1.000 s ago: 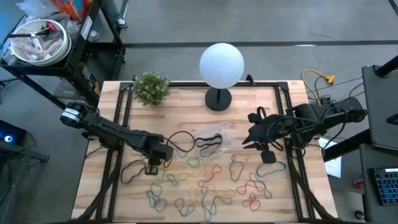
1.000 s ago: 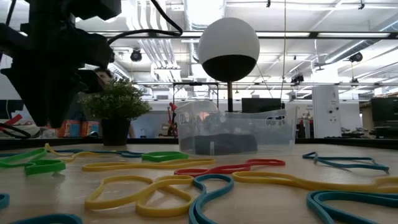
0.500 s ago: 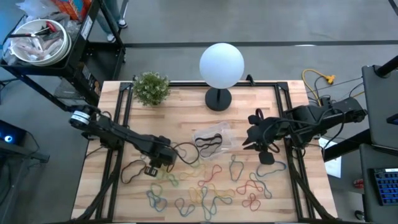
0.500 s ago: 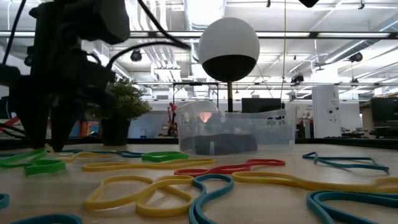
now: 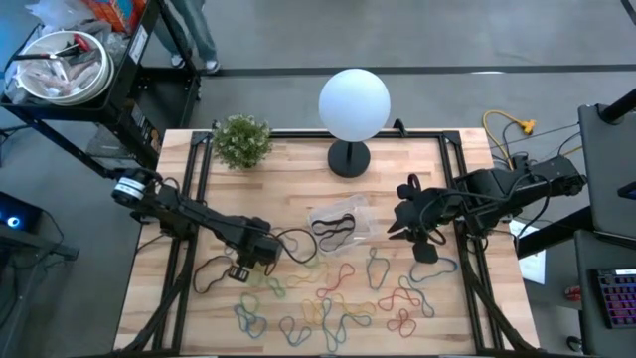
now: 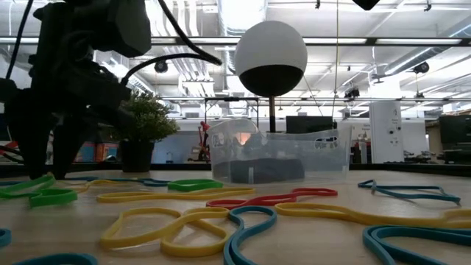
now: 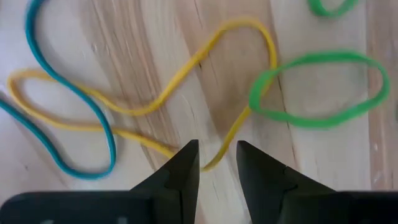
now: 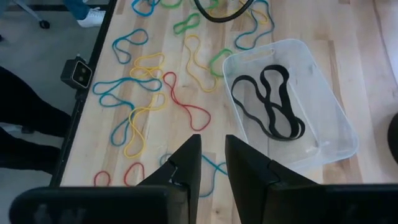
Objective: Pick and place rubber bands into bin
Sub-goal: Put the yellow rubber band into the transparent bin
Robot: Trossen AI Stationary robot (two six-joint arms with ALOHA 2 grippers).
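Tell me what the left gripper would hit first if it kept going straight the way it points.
Probably the yellow rubber band: the left gripper has its open fingers on either side of that strand, with the wooden table right beneath. Depth is unclear.

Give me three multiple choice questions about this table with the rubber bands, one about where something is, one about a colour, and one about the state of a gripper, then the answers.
1. Where does the small clear plastic bin sit?
A. In front of the white globe lamp, mid-table
B. On the floor
C. Beside the small potted green plant at the far left corner

2. What colour are the rubber bands in the bin?
A. Red
B. Black
C. Yellow

3. What is the left gripper doing?
A. Holding the bin
B. Parked off the table
C. Jaws apart, low over a thin yellow rubber band

Answers:
1 A, the high view shows the bin just in front of the lamp's base.
2 B, the right wrist view shows only black loops inside.
3 C, the left wrist view shows a gap between its fingers with the yellow band running into it; the right gripper waits right of the bin.
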